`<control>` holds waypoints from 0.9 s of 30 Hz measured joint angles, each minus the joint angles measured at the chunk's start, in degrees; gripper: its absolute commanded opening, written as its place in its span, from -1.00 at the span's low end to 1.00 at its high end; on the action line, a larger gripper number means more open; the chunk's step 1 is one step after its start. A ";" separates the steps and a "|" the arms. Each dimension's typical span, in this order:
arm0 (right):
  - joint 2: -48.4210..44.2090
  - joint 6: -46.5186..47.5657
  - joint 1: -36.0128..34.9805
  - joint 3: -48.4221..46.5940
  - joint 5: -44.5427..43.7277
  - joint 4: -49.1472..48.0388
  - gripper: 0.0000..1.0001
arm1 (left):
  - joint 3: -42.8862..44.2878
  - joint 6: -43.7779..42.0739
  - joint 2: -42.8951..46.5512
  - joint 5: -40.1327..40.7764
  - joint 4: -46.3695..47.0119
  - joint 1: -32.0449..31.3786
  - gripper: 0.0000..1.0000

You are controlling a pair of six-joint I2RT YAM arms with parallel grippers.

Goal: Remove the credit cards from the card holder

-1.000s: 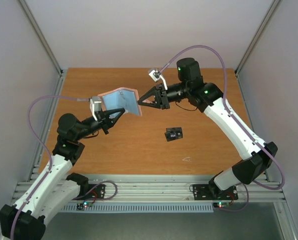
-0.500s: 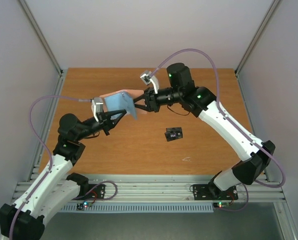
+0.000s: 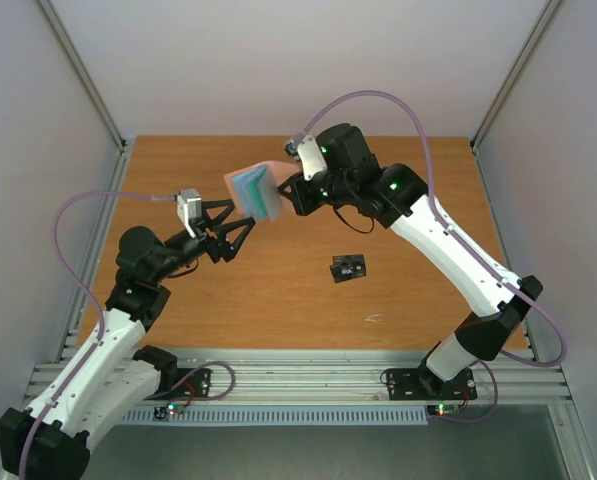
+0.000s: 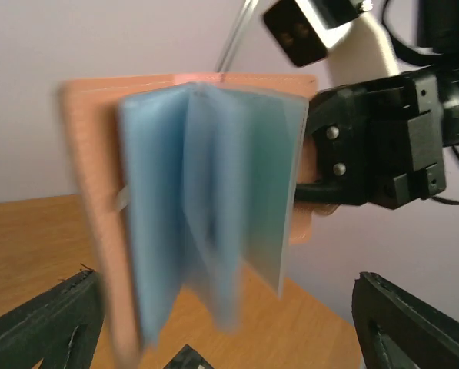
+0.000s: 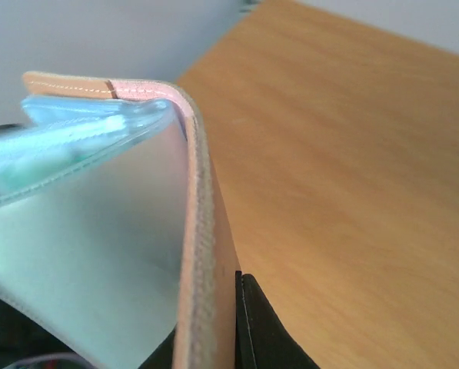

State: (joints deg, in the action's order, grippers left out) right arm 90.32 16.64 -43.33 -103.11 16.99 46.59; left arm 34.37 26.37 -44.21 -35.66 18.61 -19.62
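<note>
The card holder (image 3: 255, 190), tan-pink outside and light blue-grey inside, hangs in the air above the table's back middle. My right gripper (image 3: 287, 193) is shut on its right edge. In the right wrist view the holder's tan-pink cover (image 5: 199, 231) is pinched against a black finger (image 5: 261, 330). My left gripper (image 3: 225, 224) stands open just below and left of the holder, not touching it. In the left wrist view the holder (image 4: 206, 207) hangs blurred between the spread fingers (image 4: 414, 323). Two overlapping black credit cards (image 3: 349, 268) with white marks lie flat on the table.
The wooden table (image 3: 278, 300) ends at a metal rail along the near edge. Grey walls close in the left, right and back. A small white mark (image 3: 373, 319) shows on the wood in front of the black cards.
My left gripper has let go of the holder and opened. My right gripper has moved in, shut on the holder's edge and turned it, so its leaves have partly folded together.
</note>
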 measured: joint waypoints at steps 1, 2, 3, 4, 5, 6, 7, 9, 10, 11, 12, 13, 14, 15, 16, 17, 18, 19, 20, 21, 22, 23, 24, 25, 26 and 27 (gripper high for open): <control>0.24 0.11 -0.28 -1.51 -3.58 1.73 -0.98 | 0.00 -0.02 0.00 0.59 -0.17 0.00 0.76; 0.61 0.28 -0.87 -3.58 -8.41 4.22 -0.98 | 0.00 0.00 0.00 1.81 -0.52 0.00 0.77; 0.90 0.61 -1.57 -5.40 -12.52 6.29 -0.98 | 0.02 0.20 -0.02 3.43 -1.16 0.04 0.77; 1.07 1.05 -2.27 -6.62 -15.52 7.80 -0.97 | 0.02 0.33 -0.02 5.38 -2.03 0.02 0.77; 1.09 1.53 -2.82 -7.34 -17.77 9.01 -0.98 | 0.02 0.72 -0.07 7.37 -3.10 0.04 0.77; 1.07 1.90 -3.08 -7.52 -18.93 9.66 -0.98 | 0.02 1.25 -0.11 8.92 -4.02 0.11 0.77; 1.03 2.58 -3.30 -7.50 -19.76 10.27 -0.98 | 0.02 1.88 -0.28 10.75 -5.07 0.39 0.77; 1.05 3.48 -3.48 -7.02 -20.06 10.97 -0.98 | 0.02 2.49 -0.63 11.61 -6.05 0.79 0.78; 1.14 3.89 -3.56 -6.91 -20.04 11.43 -0.98 | 0.02 2.56 -0.70 11.43 -6.19 0.90 0.77; 1.18 4.26 -3.56 -6.88 -19.87 11.85 -0.97 | 0.02 2.56 -0.74 10.60 -6.14 0.96 0.78; 1.18 4.68 -3.54 -6.86 -19.30 12.00 -0.98 | 0.02 2.54 -0.72 9.68 -6.14 0.94 0.77; 1.16 5.14 -3.54 -6.80 -18.25 11.96 -0.98 | 0.02 2.51 -0.72 8.81 -6.10 0.94 0.77; 1.07 5.70 -3.54 -6.47 -16.44 11.50 -0.98 | 0.02 2.49 -0.72 8.24 -6.14 0.94 0.77; 0.90 6.34 -3.54 -6.03 -14.47 10.97 -0.98 | 0.02 2.47 -0.72 7.85 -6.16 0.92 0.77; 0.61 6.97 -3.50 -5.18 -11.96 10.19 -0.98 | 0.02 2.47 -0.72 7.78 -6.16 0.94 0.77; 0.22 7.56 -3.30 -4.09 -9.31 9.25 -0.98 | 0.02 2.47 -0.72 7.78 -6.16 0.96 0.78; -0.20 7.89 -2.84 -2.99 -6.43 8.44 -0.98 | 0.02 2.47 -0.72 7.72 -6.16 0.96 0.79; -0.52 8.07 -2.58 -2.23 -4.04 7.85 -0.98 | 0.02 2.40 -0.72 7.54 -6.16 0.96 0.80; -0.81 8.07 -2.01 -1.51 -1.29 7.17 -0.98 | 0.02 2.21 -0.72 6.95 -6.08 1.03 0.82; -1.01 8.02 -1.38 -1.03 0.87 6.51 -0.98 | 0.02 1.90 -0.72 6.05 -5.97 1.05 0.83; -1.11 7.98 -0.81 -0.76 2.58 5.92 -0.97 | 0.02 1.60 -0.72 5.03 -5.88 1.07 0.83; -1.16 7.93 -0.44 -0.57 4.07 5.31 -0.98 | 0.02 1.38 -0.72 4.13 -5.86 1.07 0.82; -1.27 7.89 0.04 -0.33 5.79 4.59 -0.98 | 0.02 1.25 -0.70 3.43 -5.86 1.07 0.82; -1.51 7.87 0.44 0.24 7.52 3.61 -0.98 | 0.02 1.25 -0.70 3.32 -5.88 1.07 0.82; -1.90 7.87 0.72 1.05 9.44 2.60 -0.98 | 0.02 1.29 -0.66 3.37 -5.92 1.07 0.82; -2.27 7.85 0.92 1.77 11.15 1.81 -0.97 | 0.02 1.51 -0.61 3.65 -5.95 1.07 0.82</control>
State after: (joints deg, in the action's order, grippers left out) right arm 88.05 24.49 -42.41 -101.34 28.14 48.40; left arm 34.39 27.88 -44.82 -32.01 12.67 -18.55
